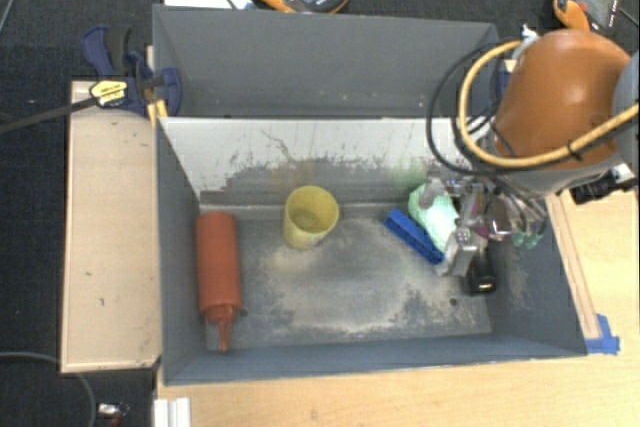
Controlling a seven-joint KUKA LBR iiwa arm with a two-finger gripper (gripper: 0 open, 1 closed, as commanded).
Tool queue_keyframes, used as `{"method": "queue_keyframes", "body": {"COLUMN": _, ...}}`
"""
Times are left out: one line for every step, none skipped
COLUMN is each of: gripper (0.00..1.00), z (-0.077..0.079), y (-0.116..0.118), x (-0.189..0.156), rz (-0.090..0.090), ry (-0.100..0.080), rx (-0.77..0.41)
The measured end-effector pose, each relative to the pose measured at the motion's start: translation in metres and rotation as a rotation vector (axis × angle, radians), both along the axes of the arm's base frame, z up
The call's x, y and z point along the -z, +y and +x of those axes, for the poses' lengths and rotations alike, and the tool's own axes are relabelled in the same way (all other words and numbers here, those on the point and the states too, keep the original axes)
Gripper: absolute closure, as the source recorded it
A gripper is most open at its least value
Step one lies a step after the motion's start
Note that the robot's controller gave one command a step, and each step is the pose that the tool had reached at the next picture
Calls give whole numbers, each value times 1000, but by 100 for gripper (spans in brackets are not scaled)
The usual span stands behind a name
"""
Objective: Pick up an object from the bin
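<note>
My gripper (463, 250) hangs low at the right side of the bin, under the orange wrist cover. Just to its left lies a flat blue block (413, 236), slanting down toward the gripper. A pale green and white thing (434, 211) sits right behind the blue block, touching or nearly touching the gripper's body. A small black piece (481, 281) shows at the gripper's lower end; I cannot tell if it is part of the gripper or a loose thing.
A yellow cup (310, 215) stands upright near the bin's middle, close to the back wall. A reddish-brown bottle (219, 267) lies lengthwise along the left wall, neck toward the front. The arm and its cables cover the right rear corner.
</note>
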State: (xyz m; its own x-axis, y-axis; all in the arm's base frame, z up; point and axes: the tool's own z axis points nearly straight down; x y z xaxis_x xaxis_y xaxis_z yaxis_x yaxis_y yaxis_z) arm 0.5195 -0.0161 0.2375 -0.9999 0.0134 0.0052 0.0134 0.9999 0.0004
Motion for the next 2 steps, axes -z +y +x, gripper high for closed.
{"method": "queue_keyframes", "body": {"gripper": 0, "z": 1, "y": 0, "x": -4, "rz": 0, "ry": -8, "rx": -1}}
{"method": "queue_keyframes", "body": {"gripper": 0, "z": 32, "y": -2, "x": 122, "rz": 1, "ry": -13, "rx": 165}}
